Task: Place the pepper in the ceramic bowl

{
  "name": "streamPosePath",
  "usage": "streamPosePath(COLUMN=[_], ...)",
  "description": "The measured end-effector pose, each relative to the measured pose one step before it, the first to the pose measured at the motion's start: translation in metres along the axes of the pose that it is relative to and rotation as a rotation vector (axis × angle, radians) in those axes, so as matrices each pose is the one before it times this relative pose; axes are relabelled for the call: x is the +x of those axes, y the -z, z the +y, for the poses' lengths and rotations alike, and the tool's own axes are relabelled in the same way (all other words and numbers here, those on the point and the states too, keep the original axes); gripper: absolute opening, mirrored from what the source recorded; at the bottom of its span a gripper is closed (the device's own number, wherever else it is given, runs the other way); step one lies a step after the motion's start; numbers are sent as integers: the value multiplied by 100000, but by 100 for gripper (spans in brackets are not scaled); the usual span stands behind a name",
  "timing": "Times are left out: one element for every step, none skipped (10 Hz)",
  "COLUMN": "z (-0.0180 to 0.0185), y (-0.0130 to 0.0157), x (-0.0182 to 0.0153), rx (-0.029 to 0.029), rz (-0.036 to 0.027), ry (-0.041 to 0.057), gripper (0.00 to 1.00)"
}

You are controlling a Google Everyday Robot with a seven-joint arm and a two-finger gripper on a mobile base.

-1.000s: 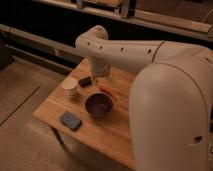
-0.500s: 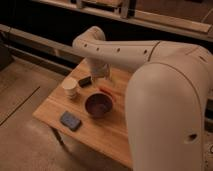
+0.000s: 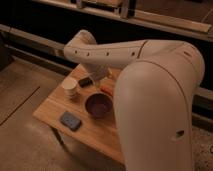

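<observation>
Diff vs half a second ago: the arm [image 3: 107, 50] has swung further left. Its bend now sits more to the left above the far edge of the bench [image 3: 100, 137], and the big near segment covers more of the bench's right side. The wrist end is no lower. Nothing on the bench has shifted: bowl, cup, pepper and both dark items are in the same spots.

Containers: ceramic bowl [image 3: 98, 106] sits upright near the bench middle, mouth up; inside I see only its own dark reddish-brown wall. Pepper [image 3: 106, 90] is not in it. It lies on the bench just beside the bowl's far-right rim, close against the arm's outline; cannot tell if it touches the rim. Pale cup [image 3: 70, 87] stands upright left of the bowl, apart from it; its contents cannot be made out.

Gripper [image 3: 98, 77]: at the arm's end, well above the far part of the bench, between cup and pepper, on the far side of the bowl. Spread or pressed together: spread part way. Contact with anything: cannot tell. Dark stubby block [image 3: 85, 81] sits just left of it, beside the cup. Grey-blue pad [image 3: 70, 120] lies flat at the near-left of the bench, well apart from the gripper.
</observation>
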Motion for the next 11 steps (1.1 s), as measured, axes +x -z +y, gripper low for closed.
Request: streamPosePath(z=[-21, -100, -369, -1010, -1658, -1157, -2634, -1090, -998, -352, 121], y=[13, -10, -129, -387, -365, -105, -56, 33, 47, -453, -241], x=[-36, -141, -292, -348, -236, -3, 182, 110, 15, -363, -277], rx=[-74, -873, -3007, -5135, -4658, -1736, -1538, -398, -446, -1654, -760], rz=[-205, -749, -1604, -2092, -2054, -782, -1103, -538, -834, -1283, -835], ry=[-95, -1001, -3119, -4829, -4467, -1531, -324, 1863, 2744, 5739, 3184], gripper=[65, 65, 65, 65, 65, 65, 65, 65, 65, 65, 65])
